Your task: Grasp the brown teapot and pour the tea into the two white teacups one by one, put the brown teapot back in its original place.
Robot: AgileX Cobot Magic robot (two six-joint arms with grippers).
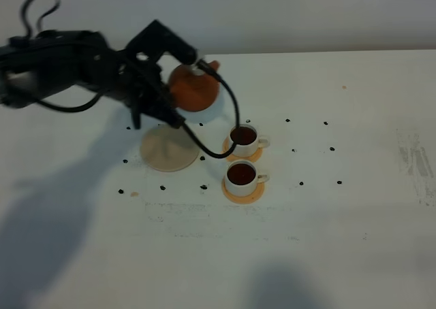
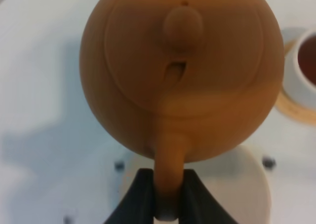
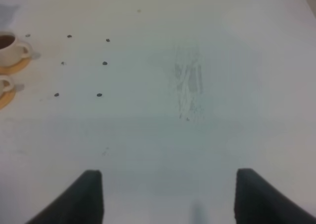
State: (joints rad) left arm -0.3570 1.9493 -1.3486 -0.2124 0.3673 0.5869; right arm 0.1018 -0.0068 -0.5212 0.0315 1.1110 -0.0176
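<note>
My left gripper (image 1: 168,96) is shut on the loop handle of the brown teapot (image 1: 194,88), which hangs in the air just beyond the beige saucer (image 1: 169,150), its spout toward the cups. The left wrist view looks down on the teapot (image 2: 182,76) and its knobbed lid, with the left gripper (image 2: 168,192) clamped on the handle and the saucer (image 2: 249,184) below. Two white teacups, far (image 1: 243,138) and near (image 1: 242,176), stand right of the saucer, both holding dark tea. My right gripper (image 3: 170,194) is open over bare table, far from the teacups (image 3: 9,45).
Each cup sits on an orange coaster (image 1: 242,192). Small black dots (image 1: 300,184) mark the white table around the saucer and cups. A scuffed patch (image 1: 414,160) lies at the far right. A black cable (image 1: 225,111) loops from the left arm past the far cup.
</note>
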